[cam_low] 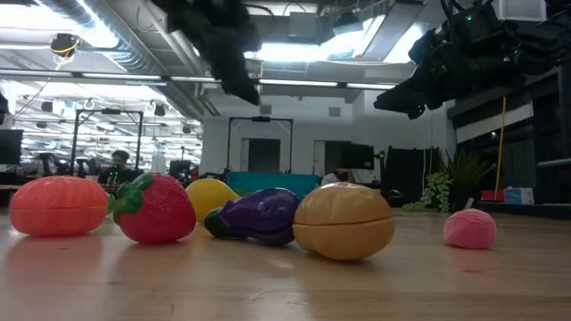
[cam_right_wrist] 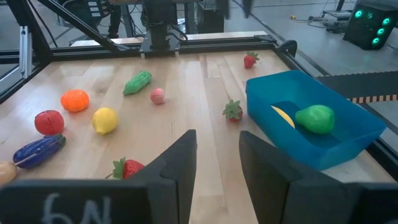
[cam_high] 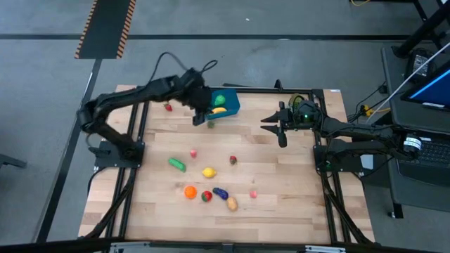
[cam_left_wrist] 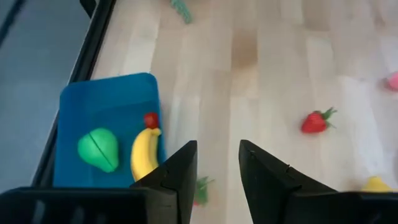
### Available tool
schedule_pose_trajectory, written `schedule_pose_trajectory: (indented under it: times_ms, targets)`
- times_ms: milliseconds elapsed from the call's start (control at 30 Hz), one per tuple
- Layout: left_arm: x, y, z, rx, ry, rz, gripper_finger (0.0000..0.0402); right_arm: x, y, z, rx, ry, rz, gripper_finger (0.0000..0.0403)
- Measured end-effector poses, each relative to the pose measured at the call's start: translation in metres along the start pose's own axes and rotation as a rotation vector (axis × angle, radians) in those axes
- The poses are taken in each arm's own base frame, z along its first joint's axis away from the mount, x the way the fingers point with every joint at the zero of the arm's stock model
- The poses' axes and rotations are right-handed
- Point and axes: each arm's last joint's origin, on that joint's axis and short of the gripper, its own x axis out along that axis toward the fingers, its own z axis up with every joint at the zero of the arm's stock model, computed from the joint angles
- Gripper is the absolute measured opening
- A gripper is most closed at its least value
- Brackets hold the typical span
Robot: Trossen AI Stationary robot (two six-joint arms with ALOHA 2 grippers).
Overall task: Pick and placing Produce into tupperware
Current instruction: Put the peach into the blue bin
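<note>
The blue tupperware sits by the table's far edge and holds a green pepper, a yellow banana and a small red piece. My left gripper hovers open and empty over the box's near left corner, with a strawberry on the table just below it. My right gripper waits open and empty to the right of the box. Loose produce lies mid-table: cucumber, lemon, orange, eggplant, potato.
More strawberries lie at the far left and mid-table. Two pink pieces and a red round piece lie among the produce. A green sprig lies on the wood. A black frame borders the table.
</note>
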Motion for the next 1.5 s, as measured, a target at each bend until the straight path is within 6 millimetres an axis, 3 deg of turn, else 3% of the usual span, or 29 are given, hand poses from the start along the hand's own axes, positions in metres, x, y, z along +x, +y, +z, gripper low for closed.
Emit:
schedule_pose_trajectory:
  times_ms: [467, 667, 767, 900, 1167, 1500]
  targets:
    - [-0.02, -0.075, -0.089, 0.043, -0.383, -0.056, 0.0126, 0.001, 0.004, 0.003, 0.054, 0.003, 0.041, 0.0124]
    - [-0.019, -0.092, -0.126, -0.002, -0.47, -0.028, 0.0132, 0.009, 0.029, 0.014, 0.056, 0.115, 0.163, 0.0124]
    - [-0.018, -0.098, -0.14, -0.026, -0.492, -0.028, 0.013, 0.01, 0.041, 0.023, 0.071, 0.213, 0.134, 0.0124]
    - [-0.018, -0.104, -0.151, -0.034, -0.507, -0.049, 0.0124, 0.008, 0.054, 0.035, 0.067, 0.325, 0.066, 0.0124]
    - [-0.017, -0.116, -0.156, 0.012, -0.562, -0.045, 0.0112, 0.006, 0.086, 0.064, 0.024, 0.288, 0.162, 0.0124]
    - [-0.007, -0.129, -0.176, 0.026, -0.583, -0.129, 0.01, 0.008, 0.121, 0.067, -0.035, 0.318, 0.091, 0.0124]
